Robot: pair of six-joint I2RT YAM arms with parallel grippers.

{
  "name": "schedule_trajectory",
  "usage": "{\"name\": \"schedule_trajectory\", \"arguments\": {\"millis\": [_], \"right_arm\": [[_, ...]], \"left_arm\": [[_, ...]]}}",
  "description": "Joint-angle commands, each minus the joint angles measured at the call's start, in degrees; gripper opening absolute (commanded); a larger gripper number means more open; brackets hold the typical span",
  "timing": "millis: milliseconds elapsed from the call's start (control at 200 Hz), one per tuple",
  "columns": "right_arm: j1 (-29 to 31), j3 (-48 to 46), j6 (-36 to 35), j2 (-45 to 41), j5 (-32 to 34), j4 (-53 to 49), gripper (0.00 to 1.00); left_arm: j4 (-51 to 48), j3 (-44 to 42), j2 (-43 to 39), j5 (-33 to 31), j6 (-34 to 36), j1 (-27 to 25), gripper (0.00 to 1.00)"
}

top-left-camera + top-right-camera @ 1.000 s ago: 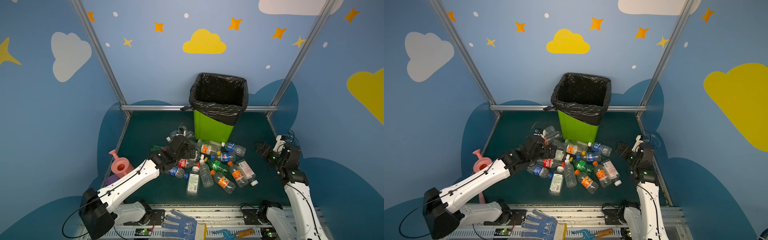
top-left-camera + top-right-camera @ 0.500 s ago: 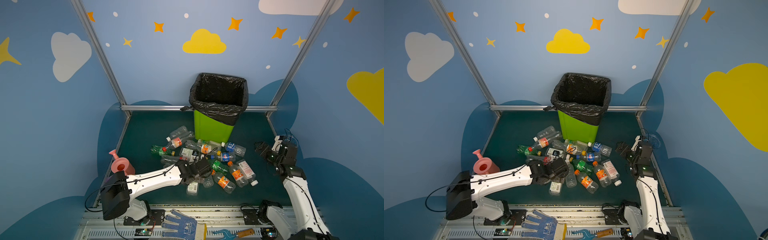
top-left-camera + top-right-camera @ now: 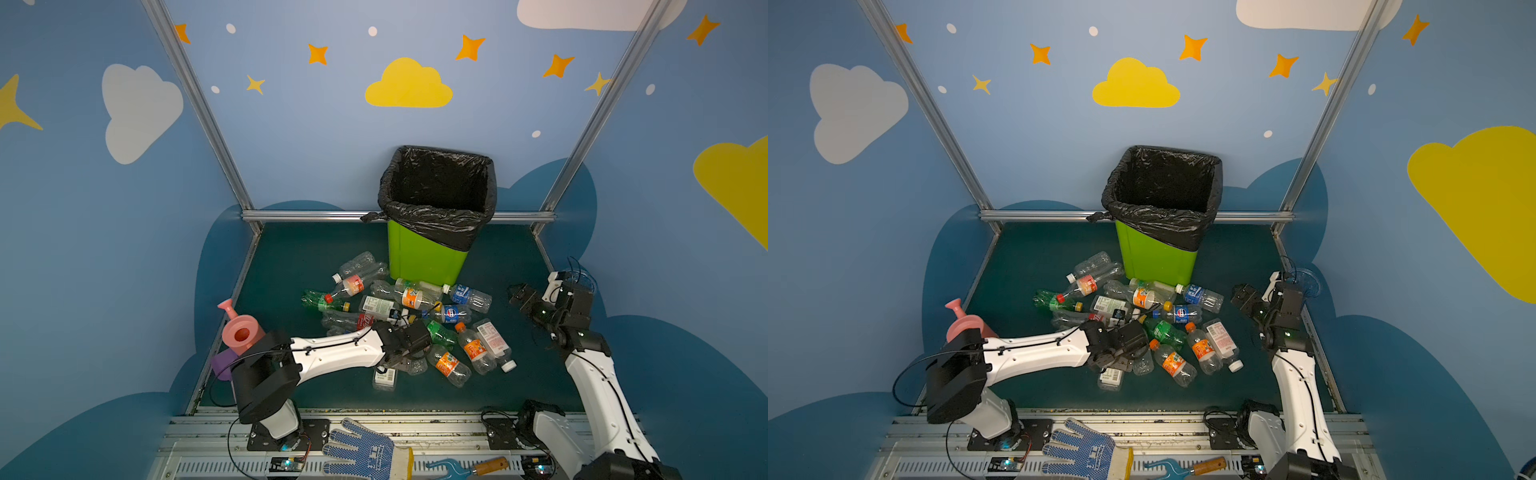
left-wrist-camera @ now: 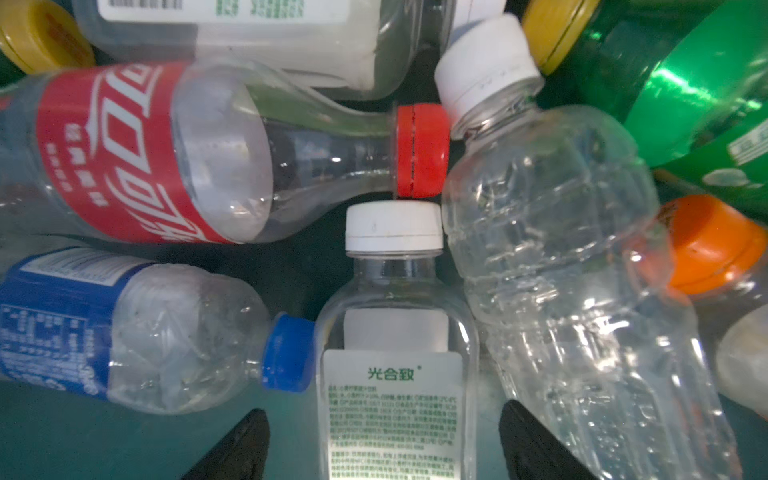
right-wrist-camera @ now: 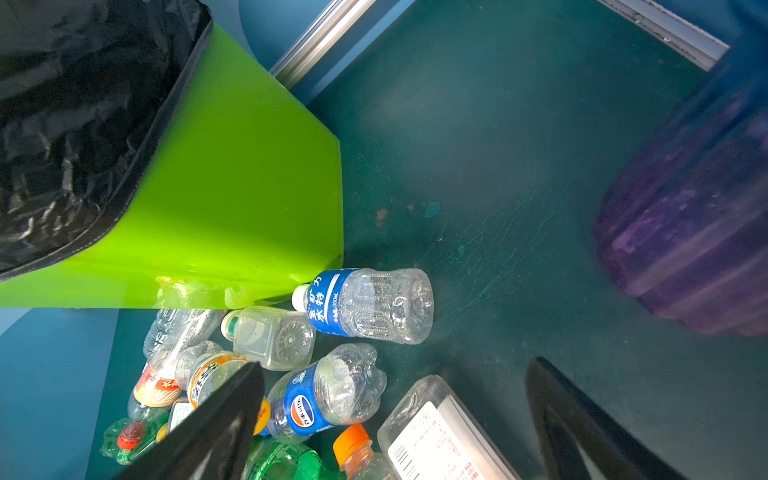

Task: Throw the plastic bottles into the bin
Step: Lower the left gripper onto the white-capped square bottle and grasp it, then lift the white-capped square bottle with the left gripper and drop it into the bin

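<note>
Several plastic bottles point(image 3: 415, 316) lie in a heap on the dark green floor in front of the lime-green bin point(image 3: 424, 257) with its black bag. My left gripper point(image 3: 395, 365) is low over the heap's near edge. In the left wrist view it point(image 4: 384, 444) stands open astride a clear white-capped bottle point(image 4: 392, 399) with a white label, a gap on each side. A red-labelled bottle point(image 4: 137, 153) and a blue-labelled one point(image 4: 104, 328) lie beside it. My right gripper point(image 3: 517, 295) hangs open and empty at the right, above the heap's edge point(image 5: 399, 419).
A pink watering can point(image 3: 241, 332) stands by the left wall behind my left arm. A blue-purple ribbed vase point(image 5: 685, 232) stands close to my right gripper. A blue glove point(image 3: 361, 449) and an orange-handled tool point(image 3: 469, 467) lie on the front rail.
My left arm swung from the heap's far left side to its near edge and came down over the white-labelled bottle, its jaws narrowing. The right arm shifted only slightly.
</note>
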Motion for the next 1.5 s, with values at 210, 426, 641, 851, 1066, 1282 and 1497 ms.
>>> {"name": "schedule_trajectory", "arguments": {"millis": [210,426,641,851,1066,1282,1497], "right_arm": [[-0.49,0.85,-1.31,-0.45,0.10,-1.09,0.97],[-0.62,0.76,-1.70,-0.59,0.18,-1.45,0.97],[-0.71,0.77,-1.72,-0.40,-0.16,-1.41,0.97],[-0.95,0.77,-1.78,-0.20,-0.40,-1.48,0.97],[-1.15,1.12,-2.53,-0.20,0.29,-1.71,0.97],[-1.86,1.12,-2.33,-0.55,0.45,-1.40,0.97],[-2.32,1.60,-2.43,-0.29,0.64,-0.35,0.97]], "left_arm": [[4.47,-1.24,1.70,4.84,-0.65,2.03,0.80],[4.96,-1.24,3.77,6.29,-0.12,2.25,0.72],[5.21,-1.16,5.27,6.75,0.21,2.34,0.72],[5.71,-1.33,5.78,7.11,0.79,2.34,0.70],[4.61,-1.16,1.69,5.95,1.99,2.95,0.48],[0.37,1.12,-13.27,-1.51,4.49,5.27,0.42],[16.21,4.61,-32.51,-23.20,23.71,7.31,0.43]]}}
